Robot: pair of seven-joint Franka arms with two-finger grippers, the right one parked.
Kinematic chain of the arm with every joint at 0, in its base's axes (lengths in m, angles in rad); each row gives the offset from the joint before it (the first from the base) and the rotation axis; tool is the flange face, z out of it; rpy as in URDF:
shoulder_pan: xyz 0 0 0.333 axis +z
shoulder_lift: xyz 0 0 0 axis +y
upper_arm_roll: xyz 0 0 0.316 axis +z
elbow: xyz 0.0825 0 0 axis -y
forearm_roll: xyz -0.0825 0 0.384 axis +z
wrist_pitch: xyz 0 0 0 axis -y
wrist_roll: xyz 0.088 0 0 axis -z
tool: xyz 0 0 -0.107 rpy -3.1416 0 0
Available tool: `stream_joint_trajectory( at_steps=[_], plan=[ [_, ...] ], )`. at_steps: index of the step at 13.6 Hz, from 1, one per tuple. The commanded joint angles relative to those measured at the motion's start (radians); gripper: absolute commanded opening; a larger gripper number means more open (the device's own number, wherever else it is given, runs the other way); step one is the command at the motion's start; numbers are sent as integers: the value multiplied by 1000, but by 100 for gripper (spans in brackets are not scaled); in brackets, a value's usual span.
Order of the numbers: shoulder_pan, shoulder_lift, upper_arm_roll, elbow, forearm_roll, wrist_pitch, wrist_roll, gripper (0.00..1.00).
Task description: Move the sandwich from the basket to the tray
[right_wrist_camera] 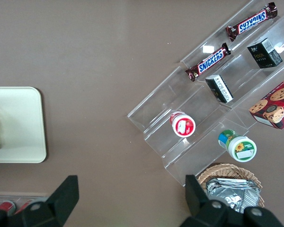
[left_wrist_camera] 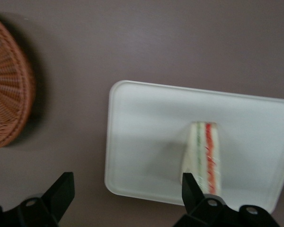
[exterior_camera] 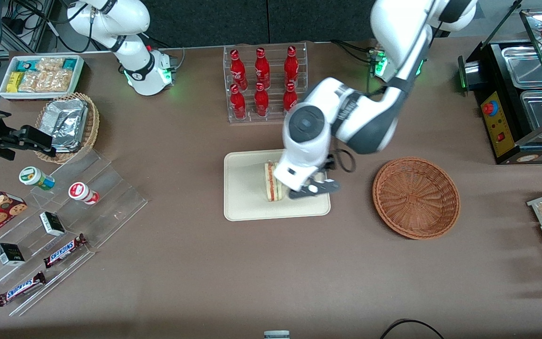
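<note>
We see the sandwich [left_wrist_camera: 204,153] on the tray [left_wrist_camera: 146,137], gripper [left_wrist_camera: 127,189] above it, jaws wide, basket [exterior_camera: 415,197] empty.

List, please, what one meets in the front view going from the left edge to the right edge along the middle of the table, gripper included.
Tan basket of foil packets → tray → sandwich → gripper, above the tray with fingers open → basket.
</note>
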Motion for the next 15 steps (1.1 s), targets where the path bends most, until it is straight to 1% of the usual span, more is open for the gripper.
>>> stream_joint_trajectory(
  at_steps=[1,3,5,6,8,9,10,12,15],
  plan=[
    [81,-65,-10,-79,11,-14,38,100],
    [156,-122,-10,-136,8,-20,142,100],
    [204,-165,-9,-168,11,-45,193,100],
    [233,-208,-10,-213,11,-43,239,100],
    [304,-330,-10,-341,10,-45,414,100],
    [344,-378,-12,-383,8,-46,507,100],
    [376,-409,-13,-399,7,-69,574,100],
    [434,-460,-13,-396,-1,-168,696,100],
    [496,-509,-15,-385,-3,-250,815,100]
  ],
)
